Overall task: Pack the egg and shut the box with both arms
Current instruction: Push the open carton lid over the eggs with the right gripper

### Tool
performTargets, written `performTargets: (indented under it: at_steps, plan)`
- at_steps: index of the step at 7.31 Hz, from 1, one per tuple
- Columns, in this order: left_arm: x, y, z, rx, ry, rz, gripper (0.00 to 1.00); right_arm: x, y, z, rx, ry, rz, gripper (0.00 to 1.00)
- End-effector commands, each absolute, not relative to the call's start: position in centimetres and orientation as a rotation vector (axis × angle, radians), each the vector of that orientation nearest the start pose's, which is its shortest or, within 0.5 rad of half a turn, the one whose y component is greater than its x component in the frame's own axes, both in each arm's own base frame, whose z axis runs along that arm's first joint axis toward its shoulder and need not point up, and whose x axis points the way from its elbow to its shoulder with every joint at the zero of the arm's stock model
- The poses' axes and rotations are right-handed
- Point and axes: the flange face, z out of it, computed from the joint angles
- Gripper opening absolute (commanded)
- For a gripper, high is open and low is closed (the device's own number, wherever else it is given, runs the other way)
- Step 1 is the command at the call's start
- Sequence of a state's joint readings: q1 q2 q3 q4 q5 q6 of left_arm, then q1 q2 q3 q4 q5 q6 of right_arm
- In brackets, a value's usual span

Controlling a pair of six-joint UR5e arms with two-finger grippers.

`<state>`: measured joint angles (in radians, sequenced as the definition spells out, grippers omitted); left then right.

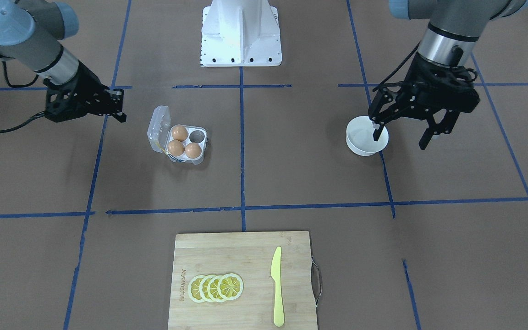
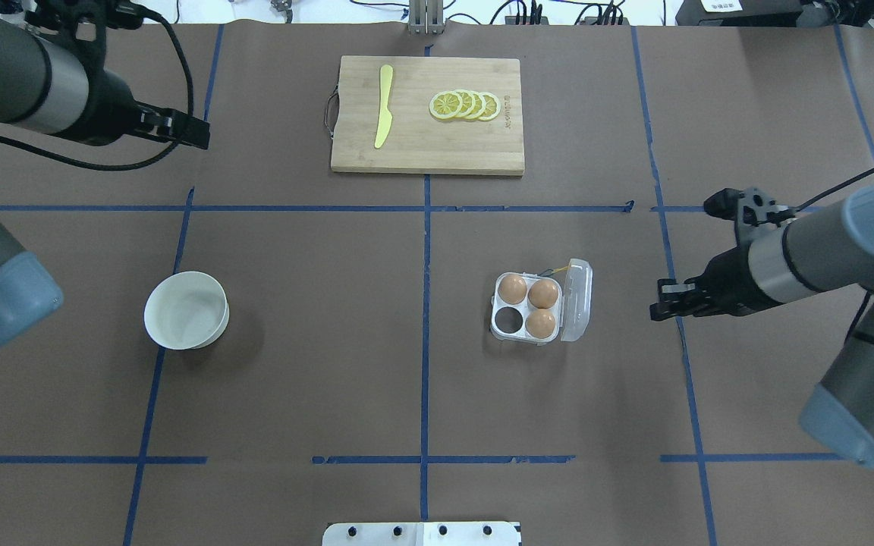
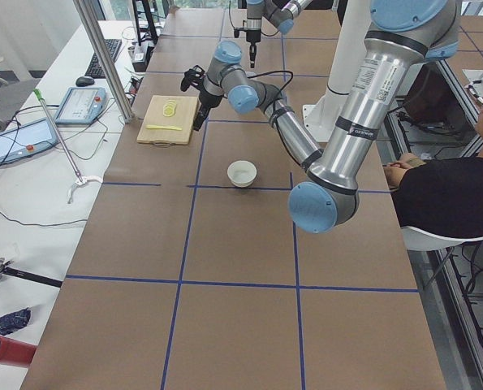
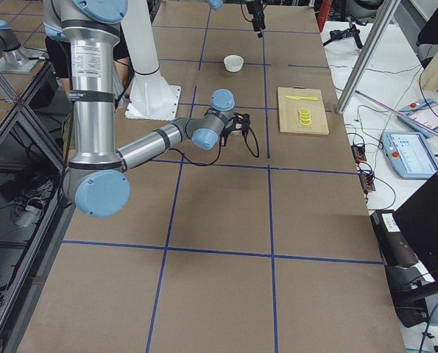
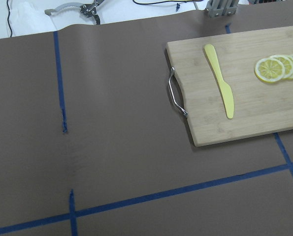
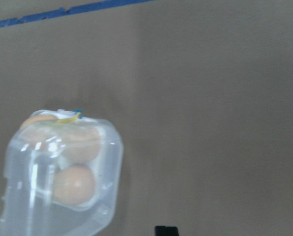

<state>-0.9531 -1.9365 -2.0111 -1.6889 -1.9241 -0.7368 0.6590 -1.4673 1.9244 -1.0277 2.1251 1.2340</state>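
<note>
Eggs (image 1: pixel 180 133), 3 of them, sit in the clear egg carton (image 1: pixel 158 124) on the brown surface (image 1: pixel 291 160), lid hinged open, 1 cell empty. The left gripper (image 1: pixel 400 141) hangs well apart from it, fingers spread wide. The right gripper (image 1: pixel 119 110) is near the lid side, fingers together.

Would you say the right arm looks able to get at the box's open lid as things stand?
Probably yes. The right claw sits beside the box on its lid side, apart from it, and only a strip of table shows between them.
</note>
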Motion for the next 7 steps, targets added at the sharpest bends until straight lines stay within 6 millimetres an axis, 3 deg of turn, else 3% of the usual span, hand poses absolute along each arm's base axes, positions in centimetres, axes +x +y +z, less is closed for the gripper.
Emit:
performTargets:
  at_steps: [1, 2, 3, 5, 6, 7]
  plan:
    - [20.7, -52.1, 28.3, 0.534, 0.759, 0.129, 1.00, -43.6, -39.8, 30.7, 0.024, -1.082, -0.006, 0.00]
    - [20.6, -52.4, 29.1, 0.535, 0.742, 0.155, 1.00, -46.0, -41.2, 27.2, 0.035, -1.083, -0.004, 0.00]
    - [20.6, -52.4, 29.6, 0.530, 0.740, 0.157, 1.00, -48.2, -42.2, 25.0, 0.055, -1.087, -0.004, 0.00]
    - [20.9, -52.8, 30.6, 0.510, 0.731, 0.154, 1.00, -49.1, -42.4, 22.9, 0.072, -1.108, -0.012, 0.00]
    - [21.3, -53.0, 31.4, 0.480, 0.743, 0.161, 1.00, -48.9, -42.6, 22.0, 0.081, -1.116, -0.009, 0.76]
    - [20.6, -53.2, 33.3, 0.422, 0.762, 0.154, 1.00, -46.2, -44.5, 21.2, 0.108, -1.109, 0.035, 1.00]
